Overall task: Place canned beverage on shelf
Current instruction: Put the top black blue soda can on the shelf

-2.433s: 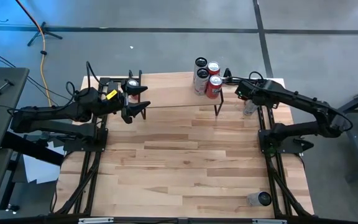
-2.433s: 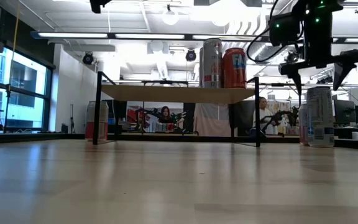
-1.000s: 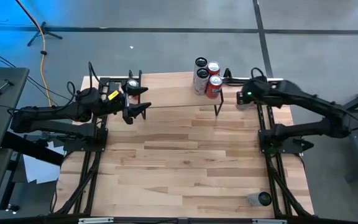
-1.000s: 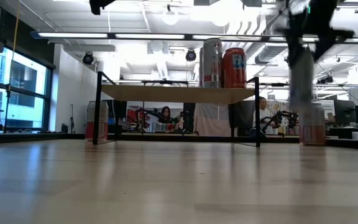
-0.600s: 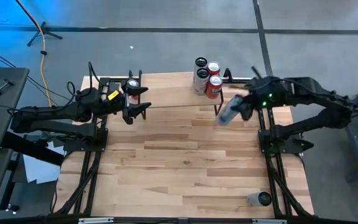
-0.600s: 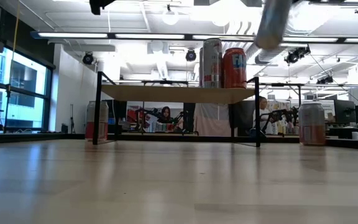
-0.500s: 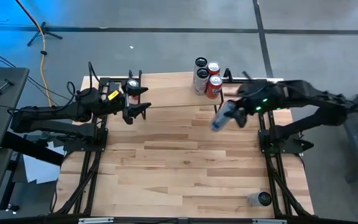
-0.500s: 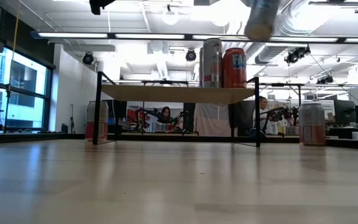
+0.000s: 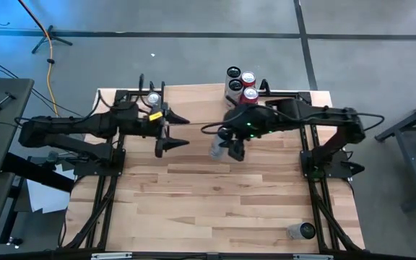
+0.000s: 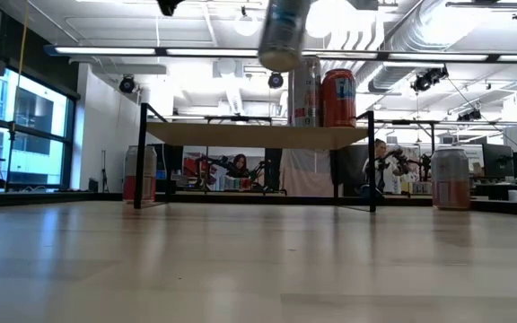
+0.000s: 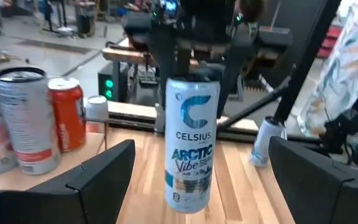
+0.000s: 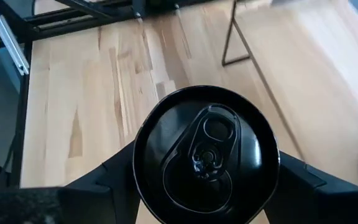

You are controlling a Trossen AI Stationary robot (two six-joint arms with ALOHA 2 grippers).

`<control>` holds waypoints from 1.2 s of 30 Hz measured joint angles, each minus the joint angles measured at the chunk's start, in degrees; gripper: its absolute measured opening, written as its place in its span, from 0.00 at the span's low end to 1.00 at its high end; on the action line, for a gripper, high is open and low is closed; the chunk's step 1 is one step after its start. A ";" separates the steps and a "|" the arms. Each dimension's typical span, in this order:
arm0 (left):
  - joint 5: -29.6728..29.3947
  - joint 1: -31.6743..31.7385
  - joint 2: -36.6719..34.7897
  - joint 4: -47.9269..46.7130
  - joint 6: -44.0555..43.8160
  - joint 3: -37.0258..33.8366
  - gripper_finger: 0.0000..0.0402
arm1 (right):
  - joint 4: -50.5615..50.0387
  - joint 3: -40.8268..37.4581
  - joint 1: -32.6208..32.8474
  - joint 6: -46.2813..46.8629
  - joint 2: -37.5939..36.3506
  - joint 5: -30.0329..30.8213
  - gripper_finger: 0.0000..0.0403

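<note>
white celsius can [image 9: 217,145] hangs upright in mid-frame of the high view, off the worktop [image 9: 215,209], gripped near its top by the right claw [image 9: 231,142]. shelf [image 10: 257,135] sits at upper centre with four cans [image 10: 322,93] on its plank. left claw [image 9: 170,133], fingers spread and empty, faces the can from the left.

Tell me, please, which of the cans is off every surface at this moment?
The white Celsius can: the right gripper holds it by its top in the air, while the other cans stand on the shelf or table.

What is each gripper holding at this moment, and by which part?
The right gripper holds the white Celsius can by its top end, hanging upright. The left gripper is open and holds nothing.
</note>
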 joint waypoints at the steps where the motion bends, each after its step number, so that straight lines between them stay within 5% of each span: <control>1: 0.06 -0.17 0.69 -0.18 0.25 0.19 0.83 | -0.15 1.64 0.00 -1.02 1.17 -0.11 0.59; 9: 0.17 -1.33 6.14 -0.11 -0.15 0.21 0.83 | -0.36 9.92 0.00 -6.78 6.70 -1.76 0.59; 28: -0.05 -3.49 15.54 11.37 -1.61 0.23 0.83 | 1.96 9.75 0.00 -7.88 6.89 -1.94 0.59; 36: -0.18 -3.47 15.33 10.89 -0.24 0.21 0.63 | 2.04 9.73 0.00 -7.86 6.89 -2.26 0.59</control>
